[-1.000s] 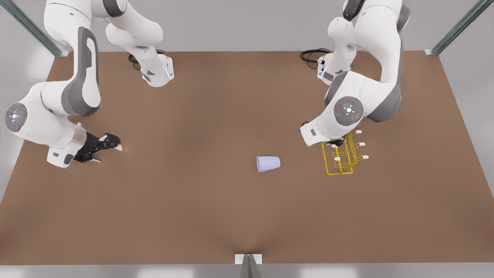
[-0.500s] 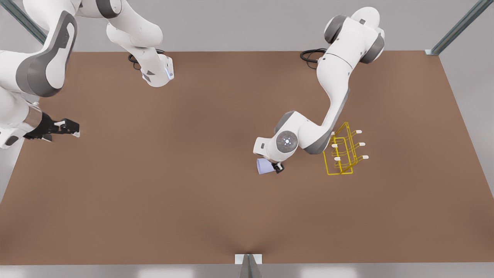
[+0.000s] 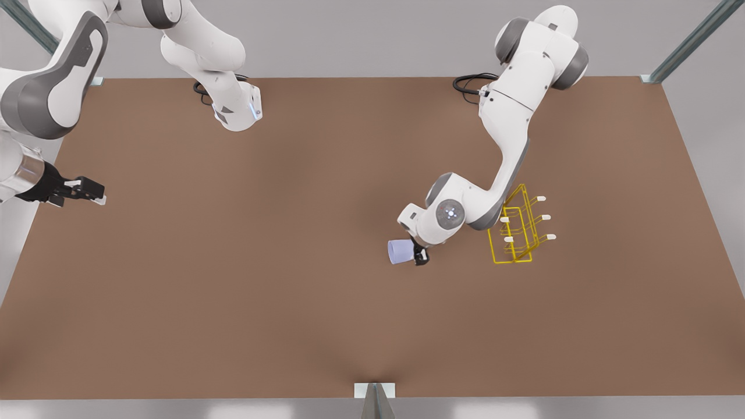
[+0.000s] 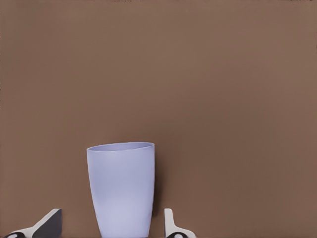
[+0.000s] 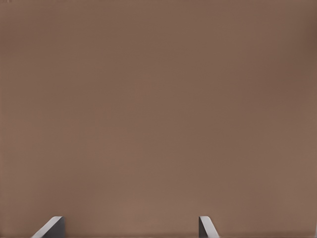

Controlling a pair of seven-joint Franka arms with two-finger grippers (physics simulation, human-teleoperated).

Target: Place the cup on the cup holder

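Observation:
The lavender-blue cup (image 3: 398, 252) lies on its side on the brown table (image 3: 262, 302), its rim toward the front view's left. My left gripper (image 3: 418, 256) is at the cup's narrow base on the arm at the front view's right. In the left wrist view the cup (image 4: 121, 188) stands between the two fingertips (image 4: 171, 225) of the open left gripper (image 4: 111, 225), with a gap on each side. The yellow wire cup holder (image 3: 517, 233) with white-capped prongs stands to the right of the cup. My right gripper (image 3: 87, 192) waits open at the table's left edge.
Both arm bases (image 3: 236, 113) sit at the table's far edge with black cables (image 3: 468, 84). A metal bracket (image 3: 375, 391) marks the middle of the near edge. Bare table surface spreads between the cup and the right gripper (image 5: 130, 227).
The left gripper swung from above the cup holder to the cup and now straddles its base. The right gripper drew back toward the front view's left edge.

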